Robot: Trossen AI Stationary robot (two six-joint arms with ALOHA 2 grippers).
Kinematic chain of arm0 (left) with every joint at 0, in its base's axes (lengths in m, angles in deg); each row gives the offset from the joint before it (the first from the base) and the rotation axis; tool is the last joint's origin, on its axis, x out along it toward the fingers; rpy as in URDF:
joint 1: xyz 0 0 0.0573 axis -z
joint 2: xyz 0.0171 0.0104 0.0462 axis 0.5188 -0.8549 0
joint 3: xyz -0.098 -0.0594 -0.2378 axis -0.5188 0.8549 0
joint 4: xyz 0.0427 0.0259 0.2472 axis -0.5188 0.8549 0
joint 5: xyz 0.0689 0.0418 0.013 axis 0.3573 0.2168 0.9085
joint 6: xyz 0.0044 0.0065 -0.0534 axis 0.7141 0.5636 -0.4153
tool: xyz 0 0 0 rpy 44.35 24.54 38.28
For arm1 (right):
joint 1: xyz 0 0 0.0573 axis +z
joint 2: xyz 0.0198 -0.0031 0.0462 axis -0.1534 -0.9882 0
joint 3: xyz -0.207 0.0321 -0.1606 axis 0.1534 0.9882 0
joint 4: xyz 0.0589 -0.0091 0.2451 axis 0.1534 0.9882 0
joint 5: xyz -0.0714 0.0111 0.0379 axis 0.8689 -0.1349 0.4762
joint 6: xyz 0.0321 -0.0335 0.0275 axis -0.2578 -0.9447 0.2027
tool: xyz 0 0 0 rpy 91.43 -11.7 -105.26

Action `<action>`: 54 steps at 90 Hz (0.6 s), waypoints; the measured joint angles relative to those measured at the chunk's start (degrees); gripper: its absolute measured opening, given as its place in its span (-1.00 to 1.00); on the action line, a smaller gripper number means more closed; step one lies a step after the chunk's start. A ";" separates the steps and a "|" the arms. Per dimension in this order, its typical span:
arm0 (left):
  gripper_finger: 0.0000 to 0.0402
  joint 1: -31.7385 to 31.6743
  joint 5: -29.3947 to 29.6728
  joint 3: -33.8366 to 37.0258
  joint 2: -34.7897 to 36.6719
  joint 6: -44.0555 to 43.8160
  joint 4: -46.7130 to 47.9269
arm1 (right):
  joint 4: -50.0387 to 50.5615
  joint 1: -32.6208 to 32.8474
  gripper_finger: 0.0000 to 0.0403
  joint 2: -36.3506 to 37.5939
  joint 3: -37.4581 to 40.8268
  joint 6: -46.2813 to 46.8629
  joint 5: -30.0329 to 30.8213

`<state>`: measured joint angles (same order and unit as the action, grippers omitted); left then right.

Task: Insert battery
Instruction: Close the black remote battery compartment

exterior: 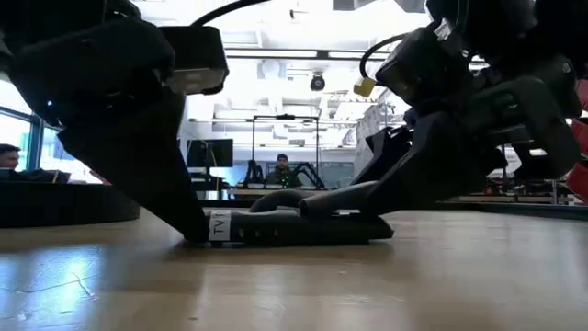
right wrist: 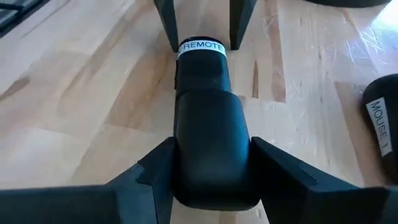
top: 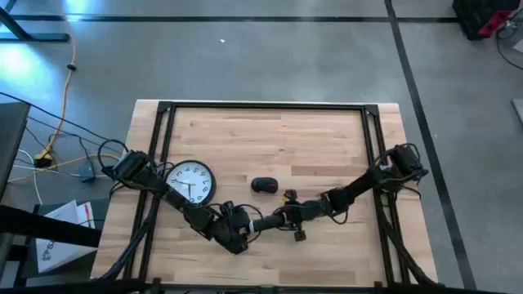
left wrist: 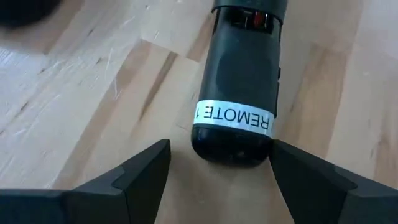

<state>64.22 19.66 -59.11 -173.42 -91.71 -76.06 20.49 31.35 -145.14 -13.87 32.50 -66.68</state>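
High view: remote (top: pixel 263 221) lay on table (top: pixel 327 139) near front edge, just in front of mouse (top: pixel 263 185), clock (top: pixel 193 181) off to mouse's left. Left gripper (left wrist: pixel 214 163) stood released, fingers either side of remote's labelled end, apparently not touching. Right gripper (right wrist: pixel 211 165) clenched on remote's loose battery cover, raised over opposite end. Low view: remote flat on table between both grippers.

Remote (left wrist: pixel 239 93) — white label reads "REMOTE 1"; low view shows "TV" on it. Mouse (right wrist: pixel 382 121) — label reads "MOUSE 1". Clock (top: pixel 192 181) numerals illegible.
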 joint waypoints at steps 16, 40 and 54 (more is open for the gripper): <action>0.28 0.02 -0.08 -0.01 -0.02 -0.01 -0.04 | 0.00 0.02 -0.22 -0.02 0.00 1.36 -0.09; 0.28 0.04 -0.08 -0.01 -0.02 -0.01 -0.07 | -0.02 1.23 -0.22 -0.02 -0.02 2.26 0.17; 0.28 0.04 -0.11 -0.01 -0.02 -0.01 -0.07 | -0.92 1.36 -0.22 -1.36 -0.09 2.24 0.85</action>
<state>64.26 19.55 -59.12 -173.44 -91.72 -76.13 19.57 32.70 -146.50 -13.96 34.74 -65.84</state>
